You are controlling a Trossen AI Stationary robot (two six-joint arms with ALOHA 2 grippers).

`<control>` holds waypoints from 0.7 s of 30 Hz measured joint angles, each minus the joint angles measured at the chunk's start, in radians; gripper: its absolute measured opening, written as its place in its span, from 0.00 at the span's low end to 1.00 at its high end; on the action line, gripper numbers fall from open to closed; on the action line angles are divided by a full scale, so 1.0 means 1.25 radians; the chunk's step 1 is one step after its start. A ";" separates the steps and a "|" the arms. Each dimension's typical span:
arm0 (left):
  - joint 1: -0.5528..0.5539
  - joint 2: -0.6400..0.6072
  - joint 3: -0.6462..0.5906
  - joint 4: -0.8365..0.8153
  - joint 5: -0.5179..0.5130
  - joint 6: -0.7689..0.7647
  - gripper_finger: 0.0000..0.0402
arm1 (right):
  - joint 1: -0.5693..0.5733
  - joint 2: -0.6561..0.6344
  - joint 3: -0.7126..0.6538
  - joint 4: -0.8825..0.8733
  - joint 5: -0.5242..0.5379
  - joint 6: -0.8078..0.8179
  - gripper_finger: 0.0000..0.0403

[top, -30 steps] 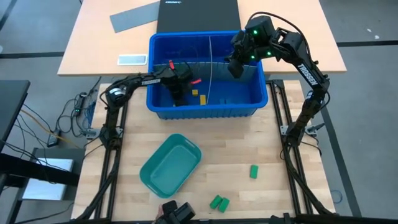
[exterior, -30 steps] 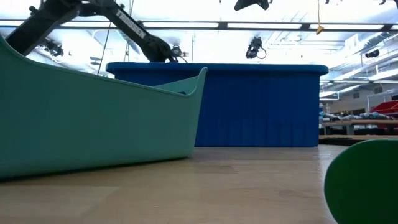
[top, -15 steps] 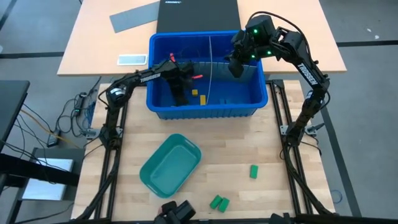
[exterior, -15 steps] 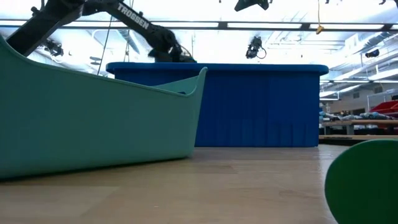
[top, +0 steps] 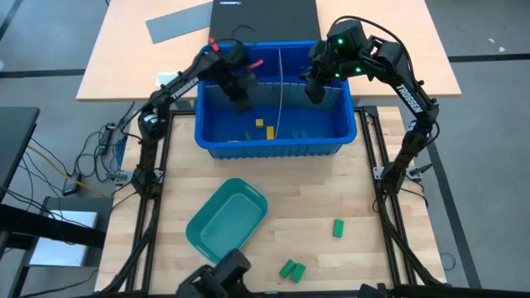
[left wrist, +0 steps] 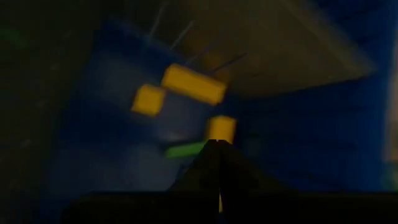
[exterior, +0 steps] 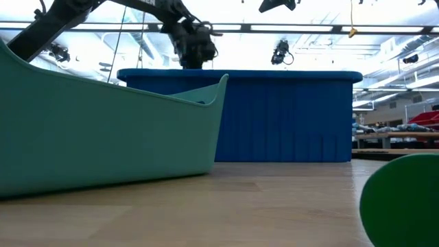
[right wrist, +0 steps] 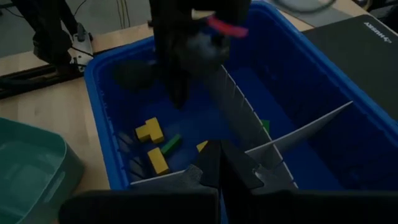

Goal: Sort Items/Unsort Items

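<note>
Looking down, your left gripper (top: 241, 106) hangs closed and empty above small yellow blocks (top: 265, 127) on the blue plastic bin's (top: 273, 147) floor; the right gripper (top: 312, 93) is closed too.

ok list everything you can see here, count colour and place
blue plastic bin: one, blue, far end of the wooden table
thin grey divider sheets: crossing inside the bin
small yellow blocks: at least three, bin's left compartment
small green blocks in bin: at least two, one beside the yellow ones, one beyond a divider
loose green blocks: two together at the near edge, one more to their right
teal oblong plastic tray: one, near left of table
grey sheet: one, on the desk behind
left gripper: shut, raised over the bin's left side; grip contents unclear
right gripper: shut, over the bin's right side
</note>
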 joint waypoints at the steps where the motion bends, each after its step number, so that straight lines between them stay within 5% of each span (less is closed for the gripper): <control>1: 0.009 0.000 0.014 -0.005 0.046 0.000 0.00 | 0.000 0.000 0.000 0.000 0.000 -0.001 0.00; 4: 0.034 0.000 0.043 -0.011 0.184 0.001 0.00 | 0.000 0.000 0.000 0.000 0.000 -0.001 0.00; 7: 0.050 0.000 0.063 -0.019 0.212 0.002 0.00 | 0.000 0.000 0.000 0.000 0.000 -0.001 0.00; 21: -0.028 0.000 -0.048 -0.082 -0.087 0.018 0.08 | 0.000 0.000 0.000 -0.002 -0.004 0.027 0.00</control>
